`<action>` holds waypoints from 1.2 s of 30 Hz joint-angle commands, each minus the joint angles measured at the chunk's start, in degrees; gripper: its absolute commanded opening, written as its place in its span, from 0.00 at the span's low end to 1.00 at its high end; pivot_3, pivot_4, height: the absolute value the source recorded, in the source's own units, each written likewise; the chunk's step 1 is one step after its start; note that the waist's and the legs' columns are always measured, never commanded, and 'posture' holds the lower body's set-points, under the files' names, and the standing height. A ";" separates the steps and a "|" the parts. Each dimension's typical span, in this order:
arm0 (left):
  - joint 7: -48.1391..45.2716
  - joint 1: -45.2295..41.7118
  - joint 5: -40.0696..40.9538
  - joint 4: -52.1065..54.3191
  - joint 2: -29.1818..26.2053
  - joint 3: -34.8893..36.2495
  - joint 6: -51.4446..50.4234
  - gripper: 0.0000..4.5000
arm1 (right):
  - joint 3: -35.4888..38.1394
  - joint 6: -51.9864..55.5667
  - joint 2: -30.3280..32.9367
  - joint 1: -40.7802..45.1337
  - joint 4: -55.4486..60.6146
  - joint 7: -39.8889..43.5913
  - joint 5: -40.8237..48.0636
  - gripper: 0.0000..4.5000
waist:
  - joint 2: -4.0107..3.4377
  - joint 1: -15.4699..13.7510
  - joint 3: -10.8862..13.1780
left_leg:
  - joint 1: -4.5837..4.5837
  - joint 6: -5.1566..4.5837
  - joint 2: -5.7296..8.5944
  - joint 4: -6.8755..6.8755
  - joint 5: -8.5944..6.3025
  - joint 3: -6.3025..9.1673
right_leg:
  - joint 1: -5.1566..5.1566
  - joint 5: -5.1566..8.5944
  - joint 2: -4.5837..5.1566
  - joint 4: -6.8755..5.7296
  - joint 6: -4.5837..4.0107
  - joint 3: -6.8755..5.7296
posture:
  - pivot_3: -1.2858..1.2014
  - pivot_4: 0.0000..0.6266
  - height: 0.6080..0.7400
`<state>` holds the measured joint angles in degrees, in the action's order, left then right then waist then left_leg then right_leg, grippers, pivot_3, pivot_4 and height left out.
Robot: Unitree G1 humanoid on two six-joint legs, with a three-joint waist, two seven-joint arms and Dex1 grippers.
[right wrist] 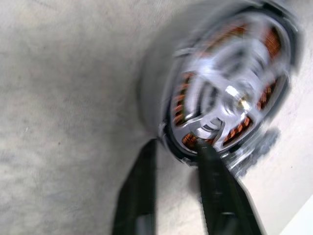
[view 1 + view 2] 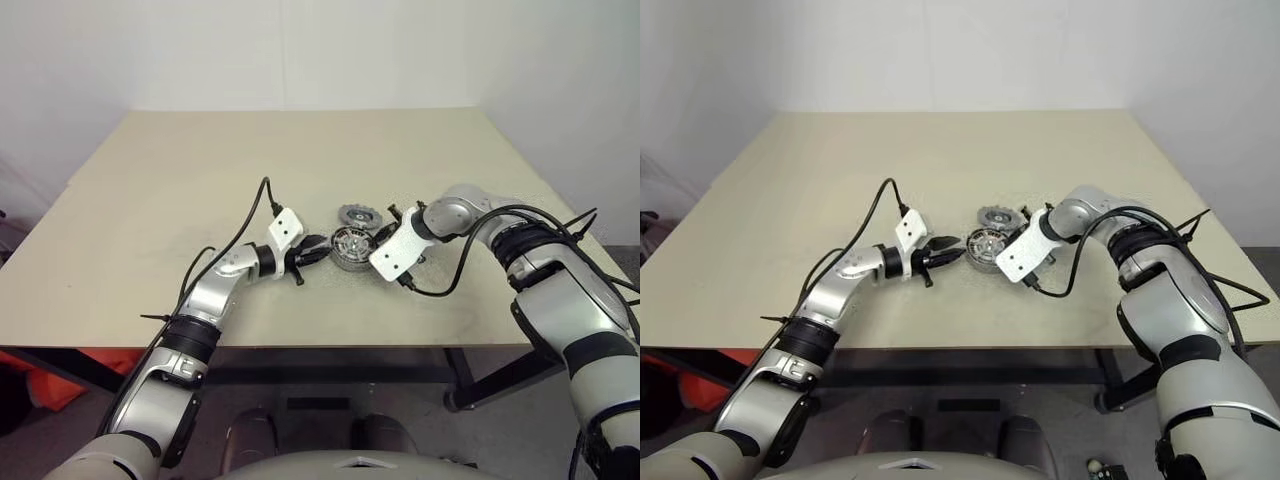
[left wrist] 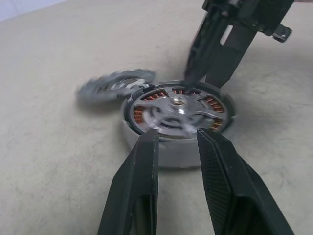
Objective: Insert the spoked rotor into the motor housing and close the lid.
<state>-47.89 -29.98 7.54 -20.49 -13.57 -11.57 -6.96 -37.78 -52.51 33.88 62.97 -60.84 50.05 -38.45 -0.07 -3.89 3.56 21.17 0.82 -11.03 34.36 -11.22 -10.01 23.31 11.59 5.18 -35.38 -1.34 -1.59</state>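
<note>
The motor housing (image 2: 350, 248) lies flat near the middle of the table, copper windings showing. The spoked rotor (image 3: 178, 110) sits inside it, silver spokes over the windings. The grey toothed lid (image 2: 357, 214) lies on the table just behind the housing, touching or nearly touching it. My left gripper (image 3: 178, 134) points level at the housing's near wall (image 3: 166, 152), a little open, with nothing between its fingers. My right gripper (image 1: 176, 147) comes down steeply from the right. Its fingers straddle the housing's rim, one outside the wall and one on the rotor's edge.
The beige table (image 2: 200, 170) stretches wide to the left and the back, with a white wall behind it. Its front edge (image 2: 300, 347) runs just below both arms. Black cables loop off both wrists. Something orange (image 2: 40, 375) lies on the floor at the left.
</note>
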 commanded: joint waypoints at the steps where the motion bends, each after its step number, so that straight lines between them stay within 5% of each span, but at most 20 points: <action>1: 0.44 -0.66 -0.09 1.84 -0.18 0.64 0.73 0.30 | -0.52 -0.91 -0.75 0.71 -0.61 -1.26 -0.93 0.08 | 0.00 0.28 0.00 | -0.03 0.00 0.00 0.00 0.00 -0.01 | -0.01 0.00 0.00 -0.01 0.00 0.01 | 0.52 0.00 1.00; 11: 1.21 -1.24 -0.29 0.65 0.00 0.84 1.55 0.30 | 2.84 2.15 -1.19 2.24 -1.65 -4.57 1.54 0.00 | 0.01 1.09 0.01 | -0.01 0.01 0.01 0.02 0.01 -0.01 | 0.03 -0.02 0.00 -0.06 -0.02 0.02 | 0.52 0.00 1.00; 19: 3.79 0.20 0.72 0.62 -1.56 4.23 1.75 0.30 | 8.96 7.40 -0.18 -1.39 11.09 11.07 15.32 0.00 | 0.02 1.32 0.07 | 0.66 -0.27 -0.01 0.15 0.08 -0.01 | 0.70 -0.03 -0.01 -0.14 -0.06 0.02 | 0.52 0.00 1.00; 27: 6.23 2.18 1.78 2.17 -6.43 10.46 1.38 0.30 | 9.32 20.24 -2.96 -9.15 26.49 17.71 21.08 0.00 | 0.04 1.12 0.09 | 1.09 -0.55 -0.37 0.70 -0.12 -0.03 | 0.96 0.04 -0.20 -0.35 -0.19 -0.10 | 0.52 0.00 1.00; 36: 7.76 5.60 2.04 6.23 -7.44 11.59 0.09 0.30 | 9.88 35.95 -9.63 -9.91 28.56 14.47 19.35 0.00 | 0.06 0.99 0.10 | 0.94 -0.16 -0.39 0.71 -0.12 -0.02 | 0.87 -0.05 -0.22 -0.40 -0.30 -0.08 | 0.52 0.00 1.00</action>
<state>-40.74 -23.88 8.93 -17.36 -20.94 -0.39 -6.96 -30.36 -18.07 24.89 51.10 -34.93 66.55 -20.10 -0.01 -2.89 3.66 22.11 0.69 -11.44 35.06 -11.32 -10.03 24.18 11.54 4.95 -35.78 -1.65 -1.67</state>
